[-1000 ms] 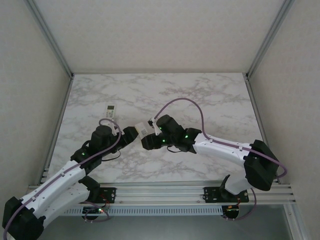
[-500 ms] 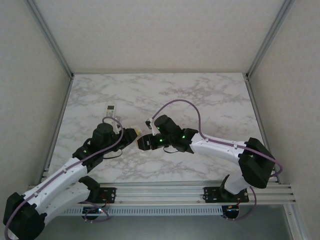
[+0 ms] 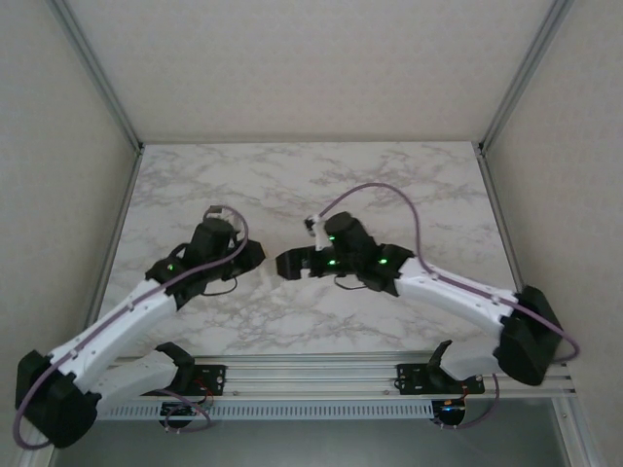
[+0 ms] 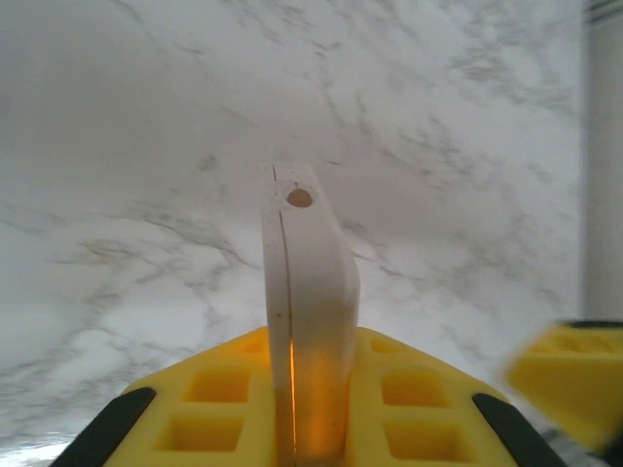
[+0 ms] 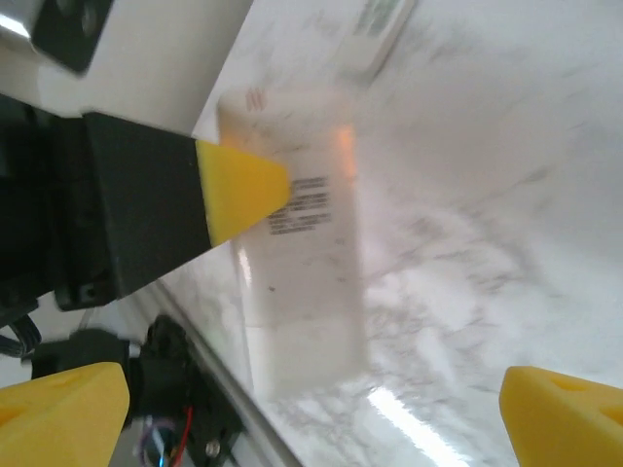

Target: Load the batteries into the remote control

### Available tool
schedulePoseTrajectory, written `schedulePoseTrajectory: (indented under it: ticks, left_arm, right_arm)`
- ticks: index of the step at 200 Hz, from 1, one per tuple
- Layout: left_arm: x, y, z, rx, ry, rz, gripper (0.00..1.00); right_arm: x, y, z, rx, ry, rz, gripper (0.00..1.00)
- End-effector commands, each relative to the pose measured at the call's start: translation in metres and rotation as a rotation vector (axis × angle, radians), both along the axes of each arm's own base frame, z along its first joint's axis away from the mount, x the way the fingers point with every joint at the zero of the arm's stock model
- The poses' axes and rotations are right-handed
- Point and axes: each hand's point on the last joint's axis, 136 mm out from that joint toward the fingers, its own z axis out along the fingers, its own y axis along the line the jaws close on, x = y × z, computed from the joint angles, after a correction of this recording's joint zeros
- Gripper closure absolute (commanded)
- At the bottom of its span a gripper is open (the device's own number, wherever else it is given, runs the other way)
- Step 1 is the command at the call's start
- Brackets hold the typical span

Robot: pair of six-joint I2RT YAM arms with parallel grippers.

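White remote control (image 4: 307, 292) stands edge-on, clenched between the yellow pads (image 4: 219, 399) of the left gripper (image 4: 297, 384), with the marble table (image 4: 146, 146) behind it. In the top view the right gripper (image 3: 290, 263) faces the left one from near by at mid-table. Its jaws are spread wide and grasp nothing.

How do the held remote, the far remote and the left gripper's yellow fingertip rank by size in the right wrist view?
Largest: held remote.
Then left gripper's yellow fingertip and far remote, alike; the latter is distant, cropped.
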Motion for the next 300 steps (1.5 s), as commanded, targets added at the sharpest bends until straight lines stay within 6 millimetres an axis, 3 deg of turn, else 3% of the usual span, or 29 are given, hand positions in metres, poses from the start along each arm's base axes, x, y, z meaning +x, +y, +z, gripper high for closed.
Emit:
schedulePoseTrajectory:
  ticks: [1,18,31,75,99,136,174,193,217,259,289,300]
  left_arm:
    - [0.017,0.019,-0.01,0.326,0.075,-0.014,1.0]
    - [0.044,0.027,-0.011,0.575,0.136,-0.003,1.0]
    - [0.064,0.037,-0.012,0.76,0.173,0.024,1.0]
    - [0.137,0.038,-0.012,1.138,0.217,0.083,1.0]
    - [0.164,0.035,-0.033,1.263,0.238,0.041,1.0]
    - [0.181,0.027,-0.071,1.315,0.282,-0.031,1.0]
    - [0.177,0.019,-0.115,1.323,0.363,-0.118,1.0]
    - [0.171,0.013,-0.137,1.322,0.403,-0.158,0.94]
    - [0.174,0.002,-0.148,1.25,0.398,-0.159,0.87]
    - [0.188,-0.017,-0.129,1.135,0.314,-0.136,0.59]
    - [0.199,-0.028,-0.078,1.029,0.198,-0.095,0.48]
    - [0.2,-0.036,-0.05,0.953,0.134,-0.084,0.38]
  right_arm:
    - [0.028,-0.072,-0.027,-0.173,0.005,-0.265,0.01]
    - [0.041,-0.125,-0.048,-0.29,0.089,-0.431,0.01]
    - [0.042,-0.146,-0.056,-0.331,0.127,-0.479,0.01]
    - [0.035,-0.162,-0.057,-0.312,0.115,-0.507,0.01]
    - [0.031,-0.167,-0.058,-0.309,0.116,-0.513,0.01]
    - [0.026,-0.176,-0.062,-0.308,0.109,-0.536,0.01]
    - [0.027,-0.177,-0.063,-0.319,0.112,-0.534,0.01]
    - [0.028,-0.177,-0.064,-0.318,0.111,-0.538,0.01]
    - [0.029,-0.18,-0.068,-0.331,0.119,-0.55,0.01]
    - [0.038,-0.196,-0.067,-0.328,0.128,-0.597,0.01]
    - [0.061,-0.225,-0.056,-0.327,0.1,-0.681,0.01]
    - [0.075,-0.245,-0.053,-0.341,0.081,-0.75,0.01]
